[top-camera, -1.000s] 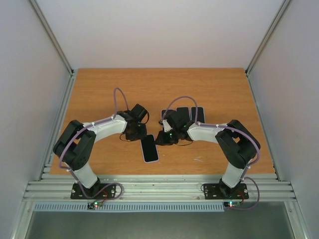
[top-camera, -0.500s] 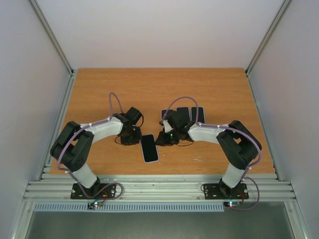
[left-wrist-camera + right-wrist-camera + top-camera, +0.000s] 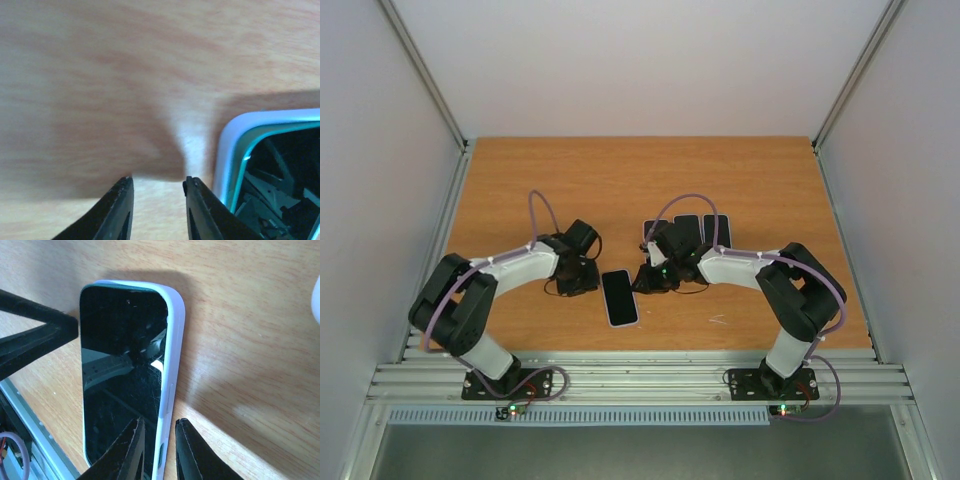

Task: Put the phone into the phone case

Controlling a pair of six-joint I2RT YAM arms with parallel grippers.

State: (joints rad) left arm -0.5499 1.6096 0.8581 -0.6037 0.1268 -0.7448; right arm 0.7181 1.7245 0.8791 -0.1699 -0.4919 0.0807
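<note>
Overhead view of a wooden table (image 3: 770, 180) with two robot arms mounted at its near edge, both reaching in toward the middle. Between them, a little nearer than the table's centre, a phone (image 3: 122, 365) lies flat with its black screen up. It sits inside a pale phone case (image 3: 172, 340), and a thin teal border shows between the glass and the case rim. The long side of the phone runs roughly near to far.

The left gripper (image 3: 158, 181) is low over the table, just left of the phone. Its two dark fingers stand a little apart with only bare wood between them, so it is released and holds nothing. A rounded corner of the case appears just to its right, close by but not between the fingers.

The right gripper (image 3: 159, 421) is at the phone's right side. One finger is over the screen and the other outside the case, so the case's long edge runs between them. The gap is narrow, but whether they actually pinch the edge cannot be told.

Farther back, behind the right wrist, three dark phones (image 3: 717, 230) lie side by side in a row.
</note>
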